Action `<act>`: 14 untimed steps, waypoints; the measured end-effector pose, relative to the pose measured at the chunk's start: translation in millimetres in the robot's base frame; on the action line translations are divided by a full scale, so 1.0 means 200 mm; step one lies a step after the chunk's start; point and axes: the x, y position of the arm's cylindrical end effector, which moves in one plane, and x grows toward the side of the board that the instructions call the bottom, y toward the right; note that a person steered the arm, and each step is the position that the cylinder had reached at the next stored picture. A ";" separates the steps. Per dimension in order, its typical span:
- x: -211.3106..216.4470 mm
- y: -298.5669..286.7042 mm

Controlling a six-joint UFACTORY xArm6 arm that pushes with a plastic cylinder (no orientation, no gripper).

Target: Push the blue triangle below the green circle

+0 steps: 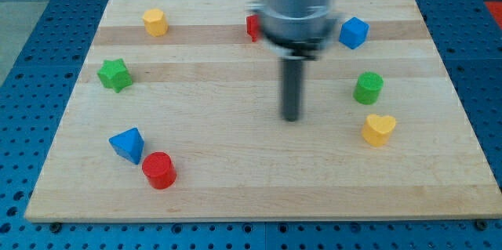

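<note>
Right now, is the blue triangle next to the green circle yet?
Not yet. Nothing looks done: the blue triangle sits near the view's bottom left, beside the red cylinder. The green circle is far off at the view's right, with the yellow heart just below it. My tip stands mid-board between them, touching no block. The whole push remains.

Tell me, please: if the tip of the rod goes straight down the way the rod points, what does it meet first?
My tip points straight down at the wooden board, so it would meet bare wood first; it seems to touch it already, though depth is unclear. No block lies under it. The green circle sits apart to the view's right.
</note>
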 end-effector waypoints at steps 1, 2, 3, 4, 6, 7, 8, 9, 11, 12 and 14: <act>0.00 0.31; 0.02 0.57; 0.15 0.26; 0.15 -0.18; -0.15 -1.07; 0.02 -1.49; 0.07 -1.89; 0.28 -1.50; 0.22 -0.97; 0.24 -1.03; 0.31 -0.13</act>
